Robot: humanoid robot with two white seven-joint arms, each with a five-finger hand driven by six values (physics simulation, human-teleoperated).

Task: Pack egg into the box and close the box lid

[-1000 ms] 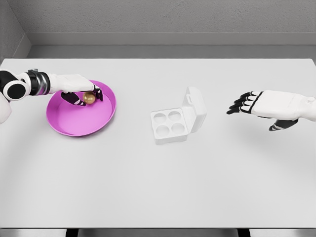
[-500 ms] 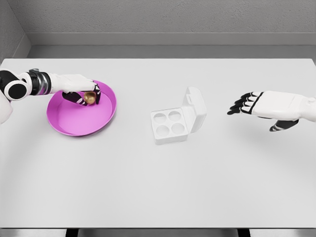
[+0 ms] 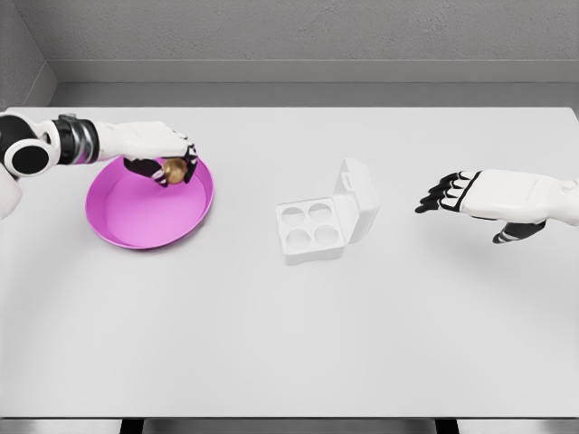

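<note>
A brown egg (image 3: 174, 171) is held in my left hand (image 3: 168, 163), whose fingers are curled around it just above the far right part of the magenta bowl (image 3: 136, 217). The white egg box (image 3: 310, 231) sits mid-table with its lid (image 3: 357, 201) standing open at the right and all its cups bare. My right hand (image 3: 452, 192) hovers open to the right of the box, fingers spread and pointing left, holding nothing.
The white table (image 3: 289, 334) spreads wide in front of the bowl and box. A grey wall runs along the far edge.
My left hand has closed on the egg and risen out of the bowl, shifting slightly right and up. The right hand has barely moved.
</note>
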